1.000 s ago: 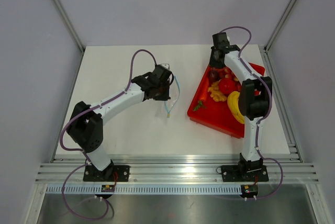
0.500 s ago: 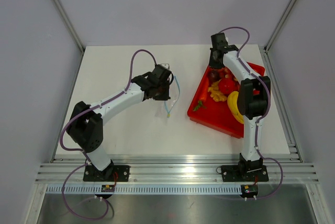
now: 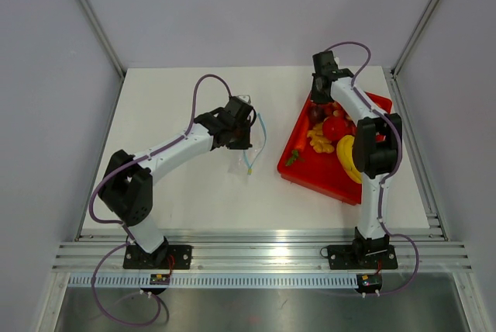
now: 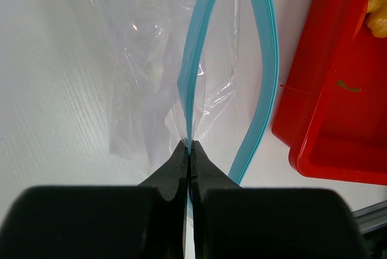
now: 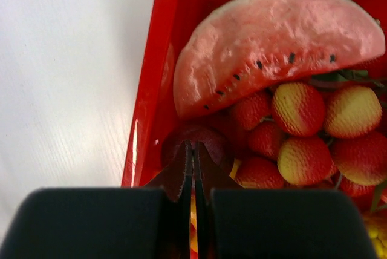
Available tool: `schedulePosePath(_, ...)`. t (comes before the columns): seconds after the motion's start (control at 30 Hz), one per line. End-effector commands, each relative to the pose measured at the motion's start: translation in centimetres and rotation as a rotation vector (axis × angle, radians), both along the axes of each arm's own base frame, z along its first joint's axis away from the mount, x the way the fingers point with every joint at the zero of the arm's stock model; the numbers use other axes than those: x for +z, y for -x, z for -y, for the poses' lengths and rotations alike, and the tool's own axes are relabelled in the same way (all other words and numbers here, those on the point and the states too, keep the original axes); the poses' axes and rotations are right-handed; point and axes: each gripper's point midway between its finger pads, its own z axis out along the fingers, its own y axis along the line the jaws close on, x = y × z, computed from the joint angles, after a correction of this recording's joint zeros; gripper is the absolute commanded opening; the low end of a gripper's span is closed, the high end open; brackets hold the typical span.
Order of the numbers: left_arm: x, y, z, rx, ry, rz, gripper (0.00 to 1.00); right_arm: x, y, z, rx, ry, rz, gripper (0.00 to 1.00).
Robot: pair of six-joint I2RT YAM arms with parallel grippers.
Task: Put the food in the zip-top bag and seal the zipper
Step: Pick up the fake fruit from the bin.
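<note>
The clear zip-top bag hangs from my left gripper over the white table left of the red tray; it also shows in the left wrist view. My left gripper is shut on one side of the light blue zipper. The other zipper side bows away, so the mouth gapes. My right gripper is shut and empty, its tips just over the dark purple fruit at the tray's far left corner. The red tomato-like fruit sits mid-tray.
The red tray also holds a yellow banana, a watermelon slice, several red-yellow berries and a lumpy yellow piece. White walls and metal rails bound the table.
My right wrist has shifted very slightly left over the tray's far corner. The left arm and the bag have not moved.
</note>
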Motion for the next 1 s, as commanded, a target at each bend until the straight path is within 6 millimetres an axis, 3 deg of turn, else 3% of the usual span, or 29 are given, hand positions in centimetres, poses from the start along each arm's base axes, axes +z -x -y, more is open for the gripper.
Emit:
schedulePosePath(0.0,1.8,-0.4,0.4,-0.016,0.051,0.046,0.00,6.5,0.5,0.2,-0.031,-0.017,0.140,0.00)
schedulePosePath(0.17,2.0,-0.3,0.4,-0.015,0.054,0.044,0.00,9.0,2.9,0.7,-0.050,-0.040,0.174,0.00)
schedulePosePath(0.3,2.3,-0.2,0.8,-0.018,0.072,0.040,0.00,11.5,6.3,0.7,-0.053,-0.084,0.216,0.00)
schedulePosePath(0.53,3.4,-0.2,1.0,-0.020,0.094,0.048,0.00,14.4,11.3,-1.8,-0.014,-0.184,0.270,0.00)
schedulePosePath(0.77,4.5,-0.4,1.4,-0.027,0.113,0.062,0.00,16.4,15.5,-9.6,0.123,-0.352,0.291,0.00)
schedulePosePath(0.97,4.2,-0.2,1.4,-0.031,0.118,0.050,0.00,17.5,17.2,-15.4,0.214,-0.479,0.291,0.00)
